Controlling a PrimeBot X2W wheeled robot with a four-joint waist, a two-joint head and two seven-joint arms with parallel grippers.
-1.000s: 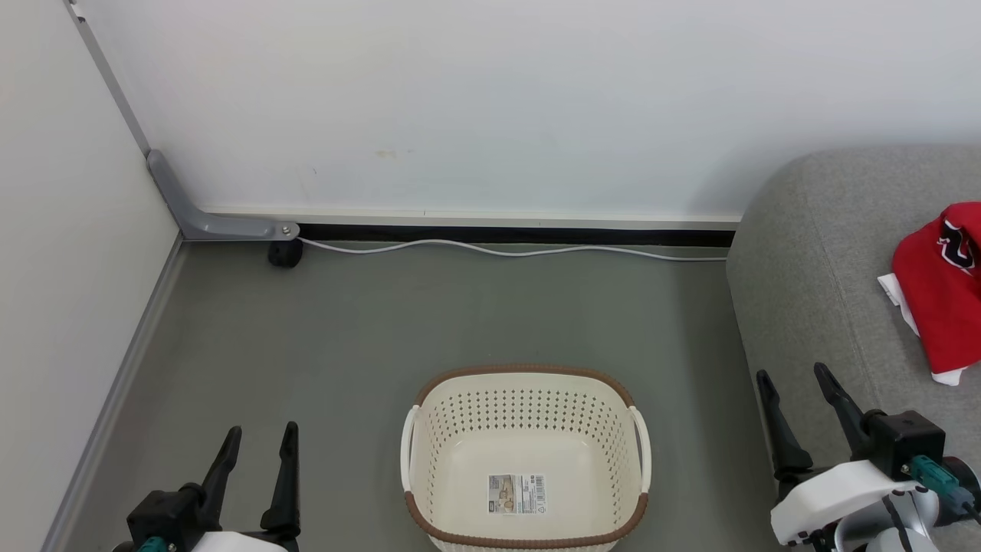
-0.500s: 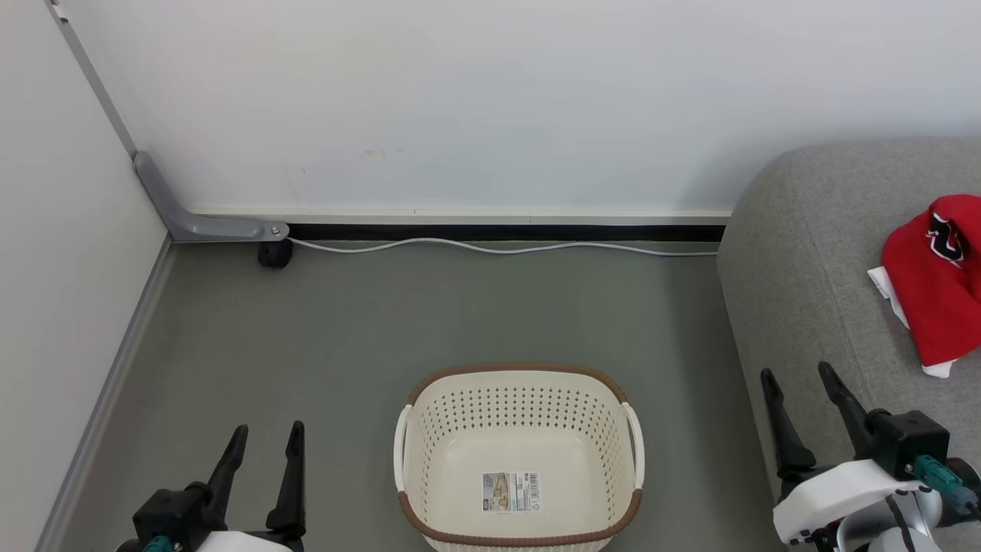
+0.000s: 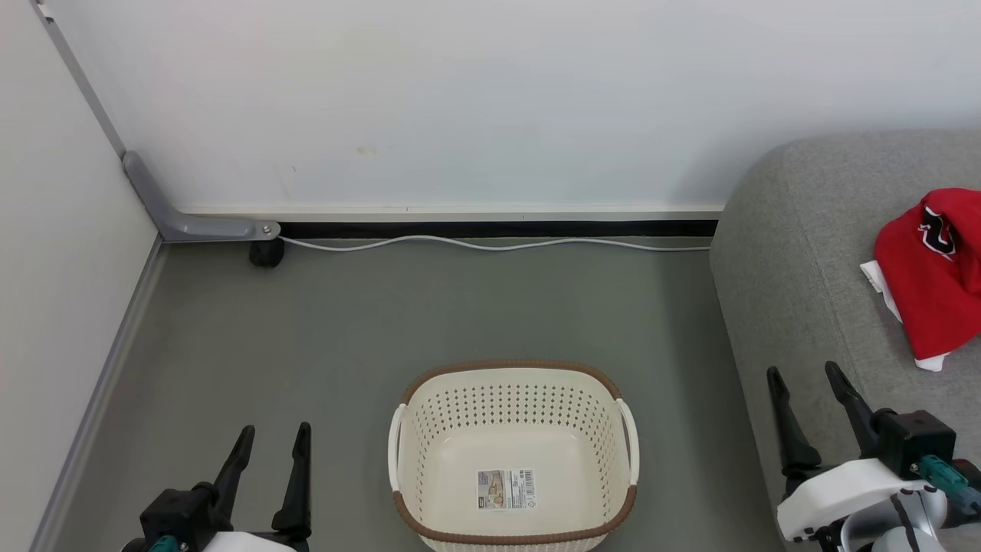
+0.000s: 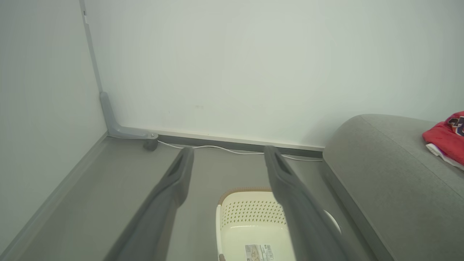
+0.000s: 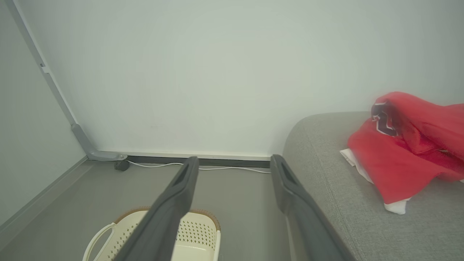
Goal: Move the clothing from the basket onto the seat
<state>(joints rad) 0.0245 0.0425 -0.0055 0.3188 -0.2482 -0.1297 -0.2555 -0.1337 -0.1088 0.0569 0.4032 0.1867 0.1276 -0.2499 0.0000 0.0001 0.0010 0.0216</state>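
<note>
The cream basket with a brown rim stands on the grey floor at bottom centre, holding nothing but a barcode sticker on its floor. Red clothing with white trim and a black-and-white emblem lies on the grey seat at the right; it also shows in the right wrist view as clothing on the seat. My left gripper is open at the lower left of the basket. My right gripper is open over the seat's front edge, with nothing between its fingers.
A white wall and a white cable run along the back. A grey metal bracket with a black caster sits in the far left corner. A second wall closes the left side.
The scene has slid left and slightly up, so the camera has turned right. Basket and clothing keep their places relative to one another, while both open grippers have shifted slightly right in the picture.
</note>
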